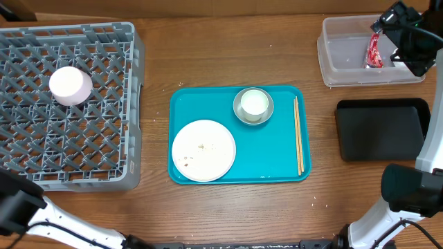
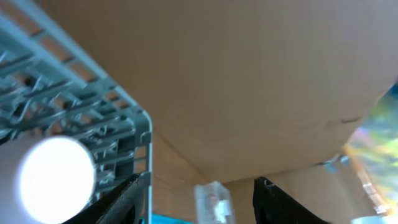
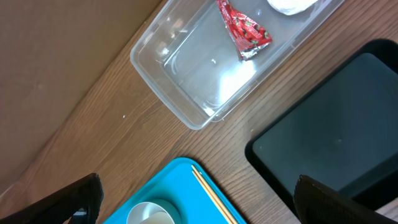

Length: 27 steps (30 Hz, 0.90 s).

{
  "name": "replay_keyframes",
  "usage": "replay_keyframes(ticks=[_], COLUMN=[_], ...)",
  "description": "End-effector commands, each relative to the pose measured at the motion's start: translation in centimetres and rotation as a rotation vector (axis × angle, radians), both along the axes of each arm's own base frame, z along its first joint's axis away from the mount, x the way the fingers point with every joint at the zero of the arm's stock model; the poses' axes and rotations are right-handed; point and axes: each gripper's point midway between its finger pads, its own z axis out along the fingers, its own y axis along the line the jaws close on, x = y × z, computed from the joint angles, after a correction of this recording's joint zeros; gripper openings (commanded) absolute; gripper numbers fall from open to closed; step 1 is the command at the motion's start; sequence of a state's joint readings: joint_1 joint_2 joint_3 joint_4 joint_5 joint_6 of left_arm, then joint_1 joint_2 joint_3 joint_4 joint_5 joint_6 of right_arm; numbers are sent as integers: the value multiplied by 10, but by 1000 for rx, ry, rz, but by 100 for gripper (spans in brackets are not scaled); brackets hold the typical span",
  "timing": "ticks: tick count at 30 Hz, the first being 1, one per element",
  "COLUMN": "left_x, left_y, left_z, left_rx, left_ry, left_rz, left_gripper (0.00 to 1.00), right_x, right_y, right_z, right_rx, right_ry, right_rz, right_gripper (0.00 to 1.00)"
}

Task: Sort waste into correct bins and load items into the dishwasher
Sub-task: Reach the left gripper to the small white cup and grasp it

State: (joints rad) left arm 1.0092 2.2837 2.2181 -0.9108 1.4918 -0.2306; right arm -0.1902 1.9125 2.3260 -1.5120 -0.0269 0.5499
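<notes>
The grey dish rack stands at the left with a white bowl in it. The teal tray holds a white plate with crumbs, a steel bowl with a small white cup inside, and chopsticks. The clear tub holds the red wrapper and a white napkin. My right gripper is open and empty, high over the tub and wrapper. My left gripper is open and empty beside the rack and bowl.
The black tray lies right of the teal tray and shows in the right wrist view. My right arm hangs over the tub's right end. My left arm is at the front left corner. A cardboard wall backs the table.
</notes>
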Motion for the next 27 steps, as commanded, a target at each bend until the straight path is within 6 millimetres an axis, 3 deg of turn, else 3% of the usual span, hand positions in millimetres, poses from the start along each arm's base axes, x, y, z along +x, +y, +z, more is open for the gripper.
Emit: replay_keyframes(ticks=[1,3,8,9,14,16,17,18,21,27], left_x=[10,20,55,63,85,85,82,81,68,47], left_y=[-43,-68,-154,-178,-295,-346,-387,-401,-484,-583], left_z=[55,67,78,73,25,5,-7,-11,-35,-83], left_rx=[163,207,288,309,503,622,722,761,1036,1414], left_ry=[-23,-24,-23,-11,126,172,176,171,153,139], left_rz=[-12,-40,-176,-215,-405,-494,-568,-595,-706,-757], left_gripper=[58,57,22,17,11,12,15,17,39,41], right_x=[1,1,1,1,1,1,1,1,1,1], right_y=[-1,-1,-1,-1,-1,-1,-1,-1,-1,-1], right_z=[4,4,4,4,4,4,4,4,4,4], right_rx=[0,0,0,0,0,0,0,0,0,0], right_ry=[-13,-13,-13,-13,-13,-13,-13,-13,-13,-13], right_rz=[-5,-5,-5,-5,-5,-5,-5,-5,-5,-5], right_gripper=[100,100,100,100,100,100,100,100,100,100])
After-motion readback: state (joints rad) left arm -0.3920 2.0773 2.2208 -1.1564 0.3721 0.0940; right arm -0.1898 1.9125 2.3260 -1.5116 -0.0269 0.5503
